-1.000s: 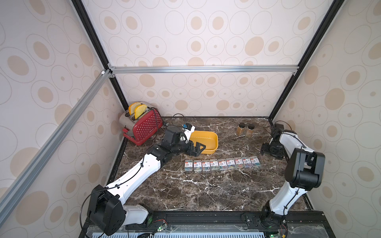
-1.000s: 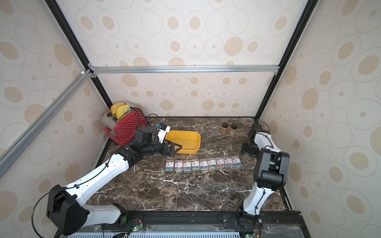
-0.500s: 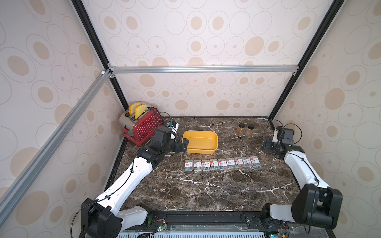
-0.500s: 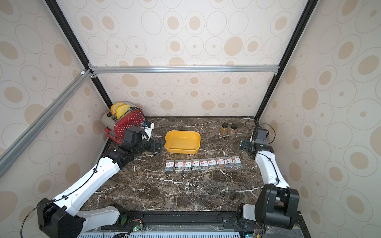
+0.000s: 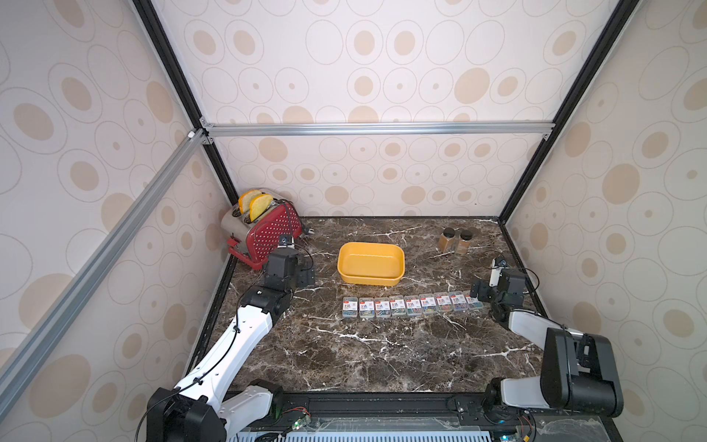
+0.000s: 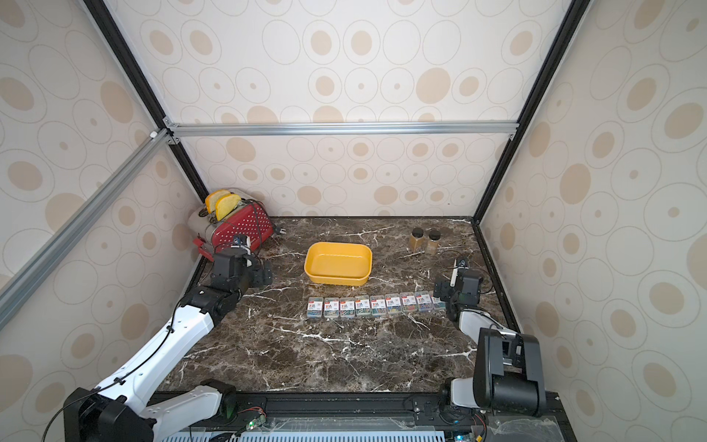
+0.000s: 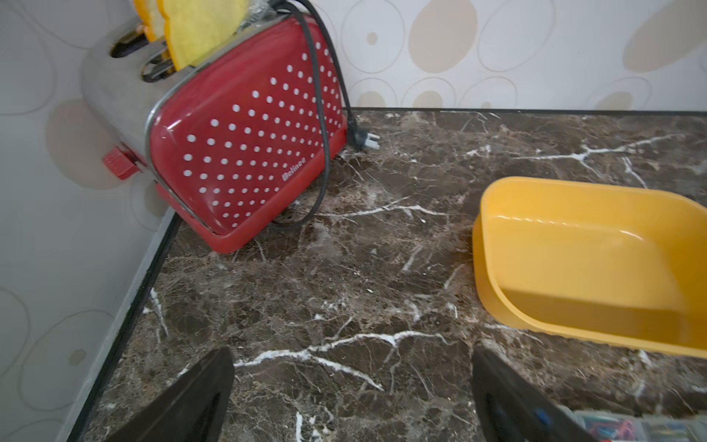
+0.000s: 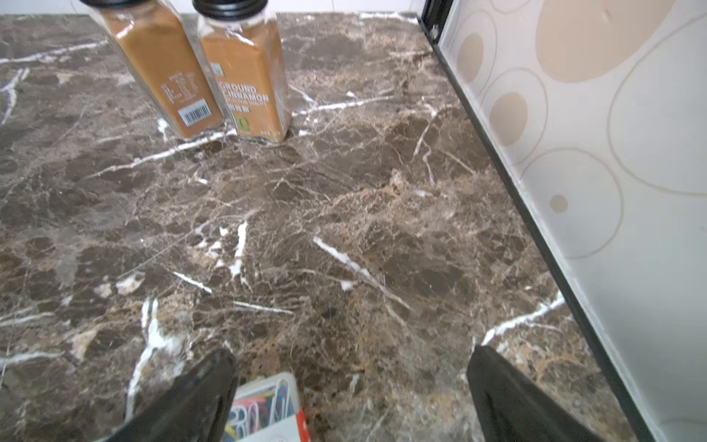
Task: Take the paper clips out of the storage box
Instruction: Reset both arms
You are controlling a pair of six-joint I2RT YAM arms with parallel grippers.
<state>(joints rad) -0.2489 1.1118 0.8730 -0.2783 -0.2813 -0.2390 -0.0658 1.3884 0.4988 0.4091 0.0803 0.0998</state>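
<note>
The yellow storage box [image 5: 370,264] [image 6: 338,263] stands mid-table, and its inside shows nothing in it. Several paper clips boxes [image 5: 411,305] [image 6: 377,305], clear with white-and-red labels, lie in a row on the marble just in front of it. My left gripper [image 5: 306,273] [image 7: 352,354] hovers open over bare marble, left of the storage box [image 7: 589,260]. At the row's right end my right gripper [image 5: 480,292] [image 8: 351,352] is open, with the last paper clips box [image 8: 267,405] beside one finger and not gripped.
A red dotted toaster [image 5: 267,233] [image 7: 245,145] with its black cord sits in the back left corner. Two brown black-capped jars [image 5: 455,241] [image 8: 199,72] stand at the back right. The right wall [image 8: 612,191] runs close beside my right gripper.
My left gripper has drawn back from the storage box to the left, toward the toaster. The right gripper has turned almost in place at the row's right end.
</note>
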